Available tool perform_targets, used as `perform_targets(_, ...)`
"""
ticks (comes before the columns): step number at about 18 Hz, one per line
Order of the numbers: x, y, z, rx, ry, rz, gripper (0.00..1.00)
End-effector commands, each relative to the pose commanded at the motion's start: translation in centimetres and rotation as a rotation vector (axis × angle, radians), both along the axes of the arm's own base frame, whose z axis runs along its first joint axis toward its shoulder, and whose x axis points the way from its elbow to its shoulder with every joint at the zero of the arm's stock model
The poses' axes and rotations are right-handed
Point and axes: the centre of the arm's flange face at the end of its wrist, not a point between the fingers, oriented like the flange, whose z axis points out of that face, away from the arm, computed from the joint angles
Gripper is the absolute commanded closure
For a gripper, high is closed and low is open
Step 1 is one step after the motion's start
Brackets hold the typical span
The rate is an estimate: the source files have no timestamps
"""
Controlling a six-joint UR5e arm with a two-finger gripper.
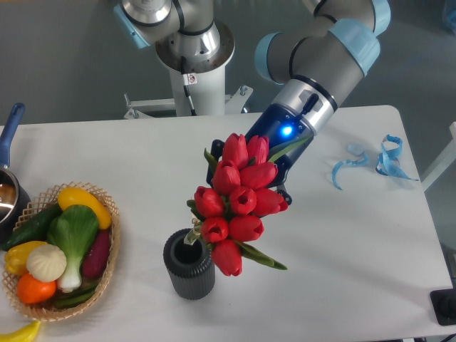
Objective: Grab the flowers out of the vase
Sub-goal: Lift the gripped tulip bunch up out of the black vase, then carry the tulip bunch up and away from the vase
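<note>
Left of the vase (189,264) I see a wicker basket (107,274) holding toy vegetables (60,246), with a pot (8,187) beyond it; blue ribbon (376,162) lies well right. Nothing crowds the vase on the white surface (342,242). My pincer (265,184) is clenched on the flowers (239,203), which hang above the vase's mouth, up and right of it.
</note>
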Motion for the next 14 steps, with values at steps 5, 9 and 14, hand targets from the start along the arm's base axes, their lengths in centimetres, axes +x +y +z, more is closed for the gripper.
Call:
perform_targets(5,-0.5,-0.4,-0.1,-0.002,-0.004,0.01,1.0)
perform_targets(9,-1.6,-1.4,0.0,-0.003,-0.01,0.035,1.0)
perform_targets(14,-3.5,-3.3,0.0,-0.003,-0.013,0.077,1.0)
